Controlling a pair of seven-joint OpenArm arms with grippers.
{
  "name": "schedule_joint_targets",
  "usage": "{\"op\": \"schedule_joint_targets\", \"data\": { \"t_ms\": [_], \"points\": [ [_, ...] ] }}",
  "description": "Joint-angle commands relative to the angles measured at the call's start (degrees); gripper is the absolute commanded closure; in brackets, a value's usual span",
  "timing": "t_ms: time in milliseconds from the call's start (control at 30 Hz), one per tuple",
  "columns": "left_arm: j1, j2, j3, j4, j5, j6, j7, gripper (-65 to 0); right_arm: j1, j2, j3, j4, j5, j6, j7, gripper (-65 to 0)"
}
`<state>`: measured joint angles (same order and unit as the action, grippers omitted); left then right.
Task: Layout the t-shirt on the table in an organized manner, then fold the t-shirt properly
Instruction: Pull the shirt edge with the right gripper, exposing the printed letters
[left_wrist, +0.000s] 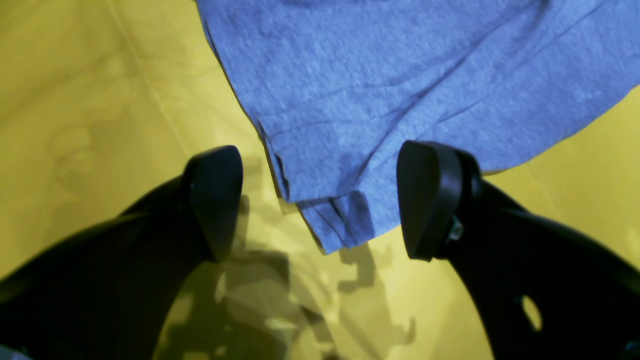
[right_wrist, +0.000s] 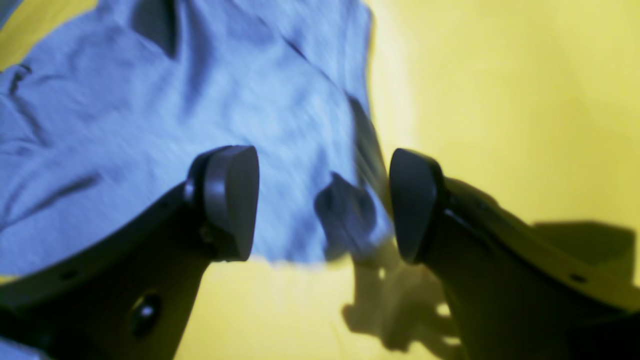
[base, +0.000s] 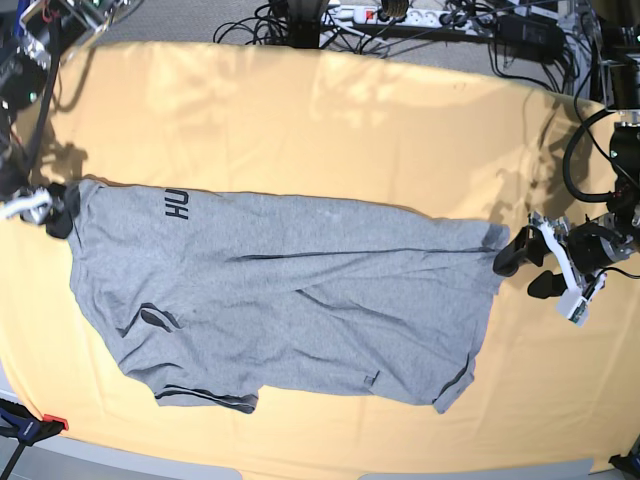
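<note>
T-shirt (base: 290, 300) lies spread across the middle of the tabletop (base: 350, 120), long axis running left to right, wrinkled, black lettering showing near its far left corner. Left end effector (left_wrist: 320, 205) sits at the shirt's right edge in the base view, fingers spread wide, a folded corner of grey fabric lying between them but not pinched. Right end effector (right_wrist: 325, 205) is at the shirt's far left corner, fingers likewise spread apart above the cloth edge, nothing gripped; that view is blurred. Cables (base: 420, 25) run along the far edge beyond the tabletop.
</note>
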<state>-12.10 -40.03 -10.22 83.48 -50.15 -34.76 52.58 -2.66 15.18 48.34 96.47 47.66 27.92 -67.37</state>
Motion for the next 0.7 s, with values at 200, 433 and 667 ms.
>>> {"op": "schedule_joint_targets", "data": {
  "t_ms": [200, 433, 667],
  "points": [
    [-1.25, -1.25, -0.74, 0.72, -0.94, -0.09, -1.03, -48.4, -4.31, 0.98, 0.79, -2.36, 4.28, -0.72, 4.94, -42.4],
    [-1.27, -1.25, -0.74, 0.72, -0.96, -0.09, -1.05, -48.4, -2.73, 1.03, 0.79, -16.46, 15.3, 5.29, 2.51, -42.4],
    [-1.25, -1.25, -0.74, 0.72, -1.11, -0.07, -1.01, -48.4, 1.27, 1.03, 0.79, -25.35, 26.32, 12.08, -2.97, -42.4]
  ]
}}
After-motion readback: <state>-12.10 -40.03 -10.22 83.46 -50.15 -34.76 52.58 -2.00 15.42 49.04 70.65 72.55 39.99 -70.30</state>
